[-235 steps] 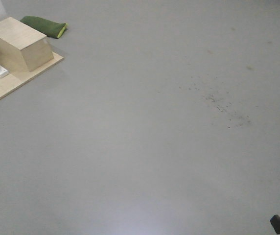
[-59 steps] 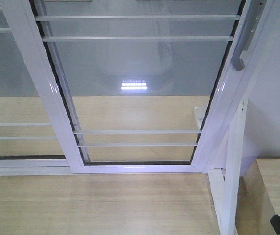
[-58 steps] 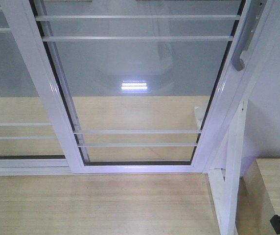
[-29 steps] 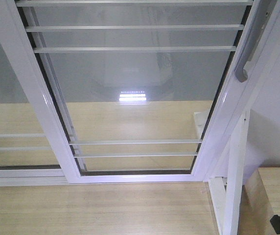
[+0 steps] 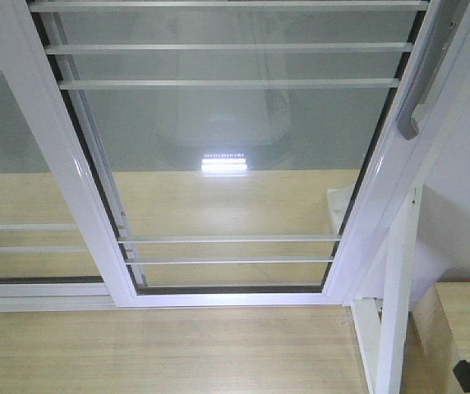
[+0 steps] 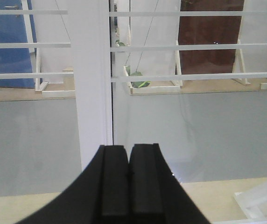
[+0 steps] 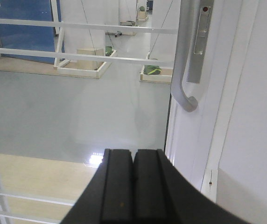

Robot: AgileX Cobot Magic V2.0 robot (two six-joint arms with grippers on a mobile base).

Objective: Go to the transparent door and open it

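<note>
Pale wooden floor [image 5: 169, 353], bearing the transparent door [image 5: 227, 148] farther off, with a white post [image 5: 393, 312] at near right.

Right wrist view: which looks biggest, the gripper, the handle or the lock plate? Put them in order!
Largest: the right gripper, but it is nearest the camera, so it may only look biggest.
Next: the handle.
Smallest: the lock plate, which looks shorter than the handle beside it.

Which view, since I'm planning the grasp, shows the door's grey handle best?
The right wrist view: the handle, with its curved lower end and lock plate, shows large and close. The front view catches only its lower stretch at the top right edge; the left wrist view shows none of it.
</note>
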